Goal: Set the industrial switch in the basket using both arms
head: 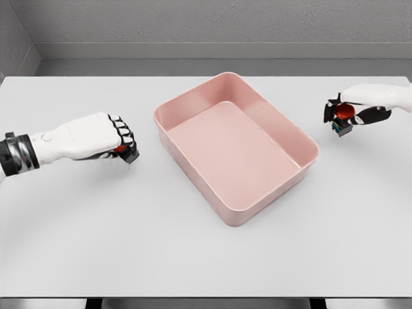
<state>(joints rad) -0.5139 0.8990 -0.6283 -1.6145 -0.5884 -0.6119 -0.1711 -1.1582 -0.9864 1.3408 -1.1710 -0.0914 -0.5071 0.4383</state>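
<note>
Meanwhile, the pink basket (235, 145) sits mid-worktop (193, 257). Left of it, the left hand (119, 141) curls tightly around a red-topped industrial switch (125, 152). Well to the right, the right hand (351, 112) grips a second red-capped switch (343, 116) above the worktop.

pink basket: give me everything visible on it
The pink basket is a shallow rectangular tub with rounded corners, smooth and plastic-looking, with a plain raised rim. It sits upright near the middle of the white table, turned at an angle to the table's edges. Nothing lies inside it. Neither robot hand touches it: the left robot hand and right robot hand are off to either side.
</note>
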